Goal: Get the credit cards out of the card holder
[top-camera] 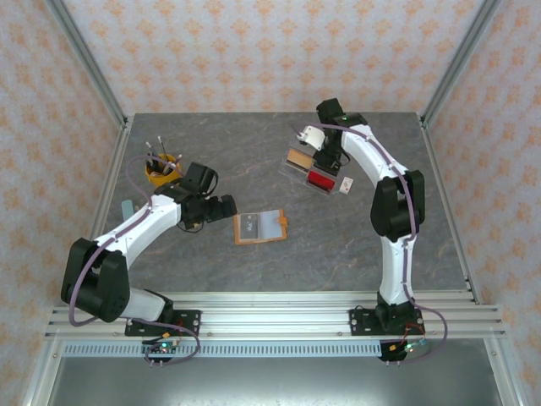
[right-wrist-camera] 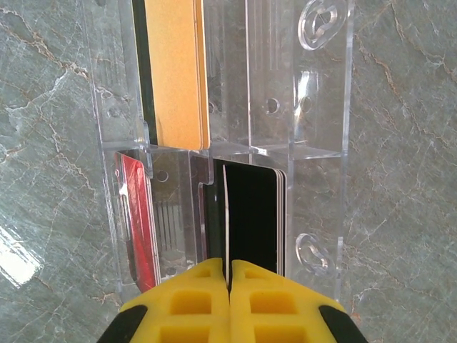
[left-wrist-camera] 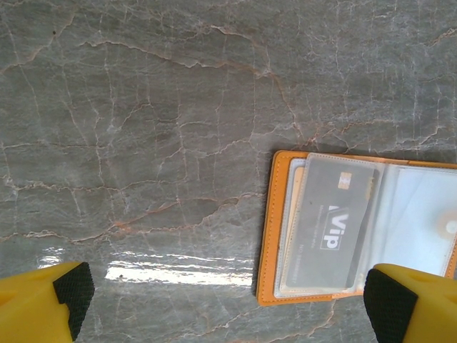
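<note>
Your left fingers [left-wrist-camera: 61, 296] stand wide apart, holding nothing, low over the worktop [left-wrist-camera: 143, 143] at the card holder [left-wrist-camera: 414, 214]. It lies open mid-worktop with a grey card [left-wrist-camera: 332, 225] in its sleeve. Your right fingers [right-wrist-camera: 189, 300] are pressed together over the clear tray [right-wrist-camera: 314, 143], at a black card [right-wrist-camera: 253, 214].

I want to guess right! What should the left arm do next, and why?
Probably nudge the left fingers toward the grey card: they are wide open, the holder lies open, and the card sits in its sleeve, off to one side of them.
</note>
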Motion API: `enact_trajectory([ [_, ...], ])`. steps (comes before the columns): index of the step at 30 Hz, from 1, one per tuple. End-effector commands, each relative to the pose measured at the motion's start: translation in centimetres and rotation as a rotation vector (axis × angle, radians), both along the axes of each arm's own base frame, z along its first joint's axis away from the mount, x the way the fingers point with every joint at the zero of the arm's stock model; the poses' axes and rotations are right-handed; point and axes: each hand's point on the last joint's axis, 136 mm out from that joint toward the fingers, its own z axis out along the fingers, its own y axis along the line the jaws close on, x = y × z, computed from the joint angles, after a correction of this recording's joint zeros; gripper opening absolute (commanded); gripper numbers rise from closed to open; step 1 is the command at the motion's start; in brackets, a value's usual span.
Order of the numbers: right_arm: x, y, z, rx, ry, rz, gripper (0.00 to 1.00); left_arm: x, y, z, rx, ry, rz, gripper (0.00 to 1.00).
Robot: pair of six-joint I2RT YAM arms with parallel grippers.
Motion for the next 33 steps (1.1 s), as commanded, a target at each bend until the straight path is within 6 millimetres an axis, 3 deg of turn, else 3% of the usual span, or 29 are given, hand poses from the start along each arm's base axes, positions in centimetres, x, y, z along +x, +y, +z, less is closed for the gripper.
enact_trajectory([
  [1,0.2,-0.1,-0.1,-0.003,0.012,-0.008,0.01,-0.3,0.2,-0.4,-0.009,0.011,-0.002,1.00],
  [6,0.5,-0.3,-0.1,-0.008,0.002,-0.027,0.07,-0.4,0.1,-0.5,-0.012,0.015,-0.008,1.00],
  [11,1.0,0.0,1.9,0.022,-0.044,-0.055,0.21,-0.4,0.1,-0.5,-0.012,0.013,-0.007,1.00],
  [20,0.8,-0.2,4.6,0.066,-0.102,-0.111,0.24,-0.4,0.1,-0.5,-0.014,0.010,-0.008,1.00],
  [24,0.2,-0.3,6.4,0.141,-0.135,-0.222,0.29,-0.6,0.1,-0.5,-0.020,0.007,-0.005,1.00],
  [29,-1.6,-0.6,8.3,0.316,-0.208,-0.469,0.36,-0.8,-0.4,-0.6,-0.064,-0.010,0.000,1.00],
  [33,-5.4,-0.7,7.8,0.434,-0.201,-0.694,0.46,-1.4,-0.2,-0.9,-0.070,-0.011,0.012,1.00],
])
